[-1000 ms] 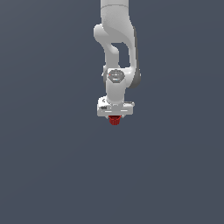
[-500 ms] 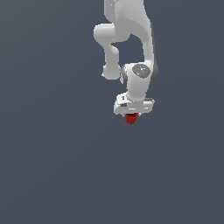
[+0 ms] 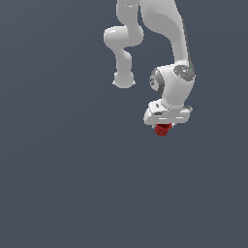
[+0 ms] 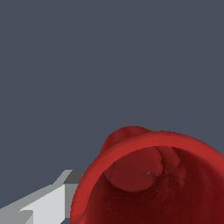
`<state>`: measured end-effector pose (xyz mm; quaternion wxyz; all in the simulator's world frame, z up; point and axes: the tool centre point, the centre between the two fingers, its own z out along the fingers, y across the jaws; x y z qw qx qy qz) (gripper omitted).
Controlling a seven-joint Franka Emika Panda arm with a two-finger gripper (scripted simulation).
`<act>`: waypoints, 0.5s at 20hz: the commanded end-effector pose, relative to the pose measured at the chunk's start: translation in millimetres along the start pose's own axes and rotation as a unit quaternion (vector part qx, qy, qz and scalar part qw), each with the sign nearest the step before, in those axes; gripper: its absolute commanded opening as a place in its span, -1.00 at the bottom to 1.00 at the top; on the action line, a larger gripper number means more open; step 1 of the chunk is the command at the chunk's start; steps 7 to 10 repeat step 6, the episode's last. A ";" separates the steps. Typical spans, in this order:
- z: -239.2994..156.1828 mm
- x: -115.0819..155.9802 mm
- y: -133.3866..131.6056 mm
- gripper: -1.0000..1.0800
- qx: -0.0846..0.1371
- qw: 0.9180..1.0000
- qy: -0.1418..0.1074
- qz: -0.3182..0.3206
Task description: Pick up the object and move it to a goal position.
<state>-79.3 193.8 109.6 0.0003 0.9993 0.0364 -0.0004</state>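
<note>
Object up close: the small dark-red stubby cylinder with a wider rim [image 4: 148,175] fills the nearest part of the wrist view, its open mouth turned to the camera, so the hollow and a lumpy inner floor show.
Rim: a thick, rounded red lip rings the hollow; a narrower red bulge shows beyond it on the far side.
Finger: one pale grey, blocky gripper finger [image 4: 41,205] shows just beside the rim, at its outer wall; whether it touches there cannot be told from this view.
Gripper: the white, flat-bodied gripper [image 3: 163,127] points down in the exterior view, with the red cylinder [image 3: 163,129] directly under its body.
Jaws: clenched on the red cylinder, which hangs between them with its lower part sticking out below the fingers.
Object's place: held in the air under the gripper, on the exterior view's right and at about mid-height, touching nothing else.
Object's tilt: slightly off upright in the exterior view, leaning along with the gripper body.
Wrist: a rounded white wrist joint with a dark grey disc on its side [image 3: 175,85] sits just above the gripper.
Arm: the glossy white jointed robot arm [image 3: 160,22] comes down from the top edge, with a second bent link and rounded end cap [image 3: 123,53] toward the exterior view's left.
Backdrop: a plain slate-grey ground [image 3: 63,184] lies behind everything in both views, without marks or edges.
</note>
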 end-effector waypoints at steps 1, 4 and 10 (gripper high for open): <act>-4.0 3.1 -10.6 -1.00 0.000 1.000 0.001 0.001; -5.5 5.1 -15.8 -1.00 0.000 1.000 0.000 0.001; -5.6 5.6 -16.2 -1.00 0.000 1.000 0.000 0.001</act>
